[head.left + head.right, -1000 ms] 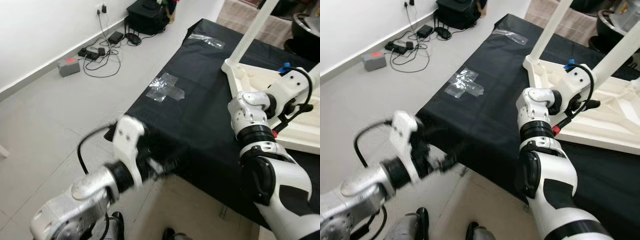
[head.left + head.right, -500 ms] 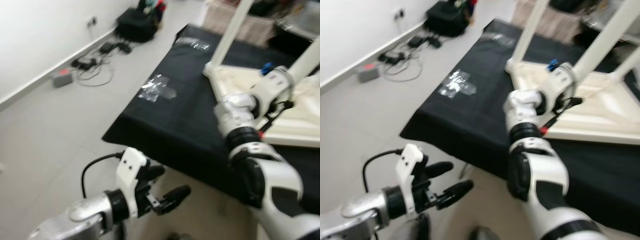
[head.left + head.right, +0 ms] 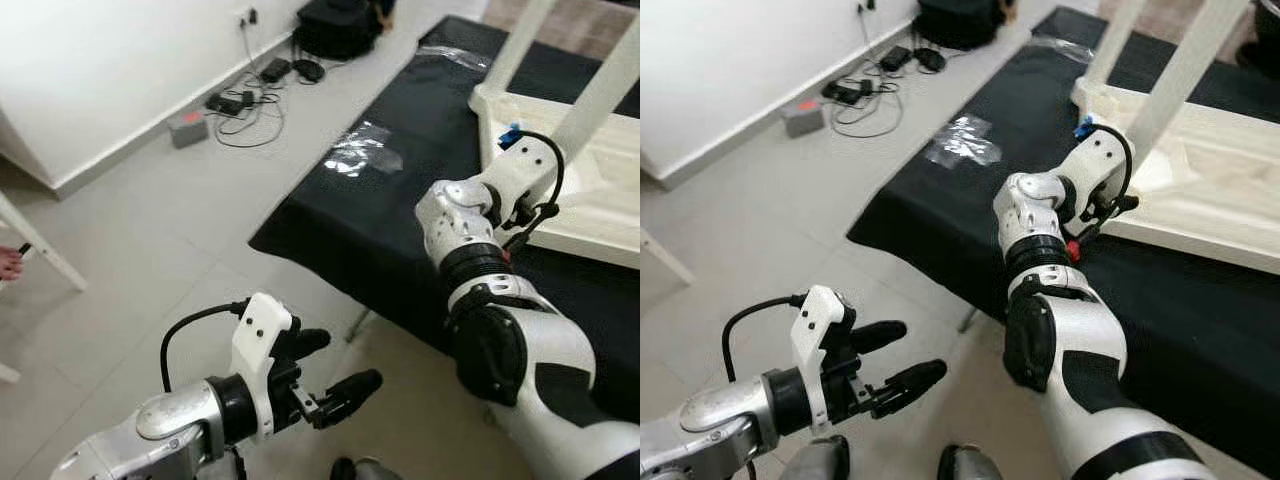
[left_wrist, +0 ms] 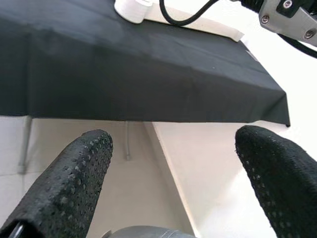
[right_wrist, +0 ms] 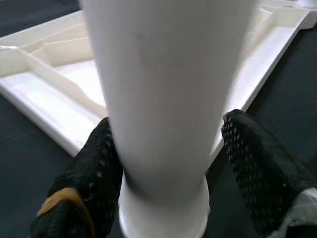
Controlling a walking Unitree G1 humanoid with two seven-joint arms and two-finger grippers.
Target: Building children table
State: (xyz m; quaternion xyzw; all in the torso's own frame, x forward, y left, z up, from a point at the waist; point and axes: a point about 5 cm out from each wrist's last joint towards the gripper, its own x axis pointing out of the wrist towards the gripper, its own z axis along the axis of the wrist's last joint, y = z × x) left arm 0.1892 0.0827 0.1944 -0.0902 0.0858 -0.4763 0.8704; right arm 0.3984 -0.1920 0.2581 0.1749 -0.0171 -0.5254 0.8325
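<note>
- Right wrist view: the right pincer (image 5: pixel 163 163) straddles a white leg (image 5: pixel 163 89), one black finger (image 5: pixel 89 178) on each side near its base. The left finger looks to touch it; whether the right one does I cannot tell, so a firm grip cannot be confirmed.
- The leg stands upright on the white upturned table (image 3: pixel 1200 190), which lies on the black-covered tabletop (image 3: pixel 940 215). A second leg (image 3: pixel 1110 40) rises farther back.
- Left eye view: the right arm (image 3: pixel 480 240) reaches over the tabletop's near part to the upturned table's near corner.
- The left pincer (image 3: pixel 335 370) hovers high over the tiled floor (image 3: pixel 150 230), short of the tabletop's near edge, its two fingers spread apart and empty.
- Clear tape (image 3: pixel 365 155) is stuck on the black cover, near its left edge.
- Cables and a power strip (image 3: pixel 235 100) lie on the floor by the wall.
- A person's hand (image 3: pixel 10 263) shows at the far left edge, by a slanted white bar.
</note>
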